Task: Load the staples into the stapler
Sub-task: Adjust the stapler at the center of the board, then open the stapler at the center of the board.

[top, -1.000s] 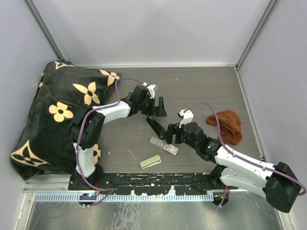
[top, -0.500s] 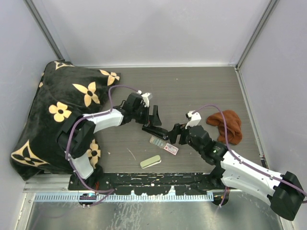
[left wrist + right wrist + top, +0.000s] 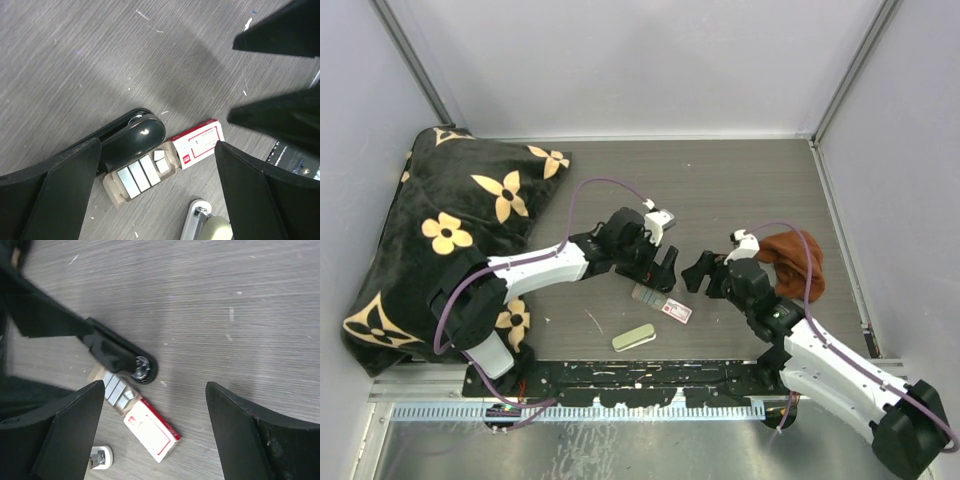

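The left gripper [image 3: 157, 145] has swung over the stapler [image 3: 132, 135] as the right gripper [image 3: 155, 385] retreats, both wide open and empty, likely clearing access to the staples [image 3: 137, 179] just beside it.

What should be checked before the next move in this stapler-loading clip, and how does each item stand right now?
1. Left gripper open and empty: ok.
2. Right gripper open and empty: ok.
3. Staples exposed for a grasp: ok. They lie uncovered in a tray sticking out of the red-and-white box, right beside the stapler's rounded end.
4. Stapler steadied by a gripper: not ok. It lies free on the table, with no fingers on it.
5. Stapler's magazine open for loading: cannot tell from any view.
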Robot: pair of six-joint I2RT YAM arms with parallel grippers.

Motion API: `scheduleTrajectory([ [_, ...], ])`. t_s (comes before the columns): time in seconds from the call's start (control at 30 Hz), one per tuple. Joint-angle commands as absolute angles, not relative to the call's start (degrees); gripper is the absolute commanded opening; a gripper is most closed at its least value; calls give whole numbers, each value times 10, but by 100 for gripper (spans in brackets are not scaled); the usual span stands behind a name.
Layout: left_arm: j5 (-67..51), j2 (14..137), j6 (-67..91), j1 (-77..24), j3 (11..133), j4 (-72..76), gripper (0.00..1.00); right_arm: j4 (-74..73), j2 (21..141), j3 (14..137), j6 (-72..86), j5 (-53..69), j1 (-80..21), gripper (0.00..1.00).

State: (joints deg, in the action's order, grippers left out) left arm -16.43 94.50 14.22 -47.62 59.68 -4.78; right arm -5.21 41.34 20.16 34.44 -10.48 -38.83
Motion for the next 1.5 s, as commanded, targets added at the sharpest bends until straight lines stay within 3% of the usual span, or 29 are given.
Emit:
scheduleTrajectory([
  [0.0,-149,958,45,-485,633,-34,99,-43,420,187,381,1,-299,88],
  [0.23,-169,986,-59,-502,635,-5,99,-15,455,167,385,116,-196,86],
  [0.5,-236,1013,-140,-502,654,-42,92,-1,464,157,391,171,-149,86],
  [0.6,-208,1021,-154,-502,660,-60,86,-1,461,158,392,178,-144,86],
  [0.8,-168,1023,-166,-502,659,-57,60,-3,462,163,392,184,-142,86],
  [0.93,-148,1027,-177,-502,660,-64,55,-11,462,167,393,185,-142,86],
  [1.33,-160,1058,-185,-502,684,-70,53,-23,461,174,394,197,-142,86],
  [1.47,-152,1061,-190,-502,688,-73,44,-26,459,176,395,196,-142,85],
])
